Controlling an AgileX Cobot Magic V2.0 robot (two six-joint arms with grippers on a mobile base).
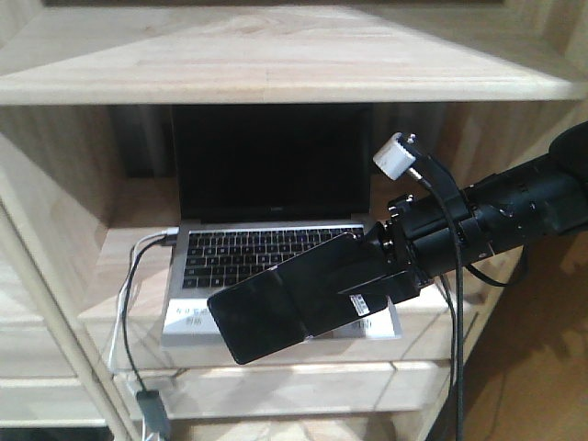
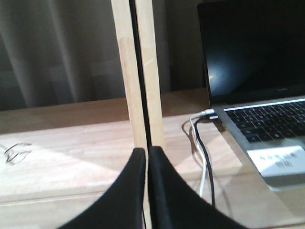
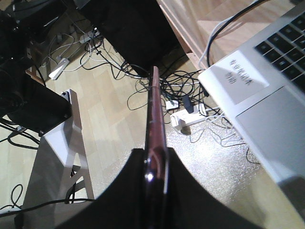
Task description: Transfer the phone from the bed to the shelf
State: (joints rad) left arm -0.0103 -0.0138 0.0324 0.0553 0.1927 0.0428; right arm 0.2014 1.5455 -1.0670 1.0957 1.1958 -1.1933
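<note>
My right gripper [image 1: 360, 287] is shut on the phone [image 1: 266, 317], a glossy black slab with a small white sticker. It hangs tilted in the air, just in front of the laptop on the light wooden shelf [image 1: 276, 69]. The right wrist view shows the phone [image 3: 154, 102] edge-on with its pinkish rim, clamped between the fingers of the right gripper [image 3: 156, 153] and sticking out over the floor. My left gripper [image 2: 147, 153] is shut on nothing, close to an upright post of the shelf [image 2: 138, 71]. The bed is out of view.
An open grey laptop [image 1: 271, 175] with a black screen fills the shelf compartment, and cables [image 1: 129, 303] run off its left side. Its corner [image 3: 267, 109] sits right of the phone. Below lie tangled floor cables and a power strip [image 3: 190, 117].
</note>
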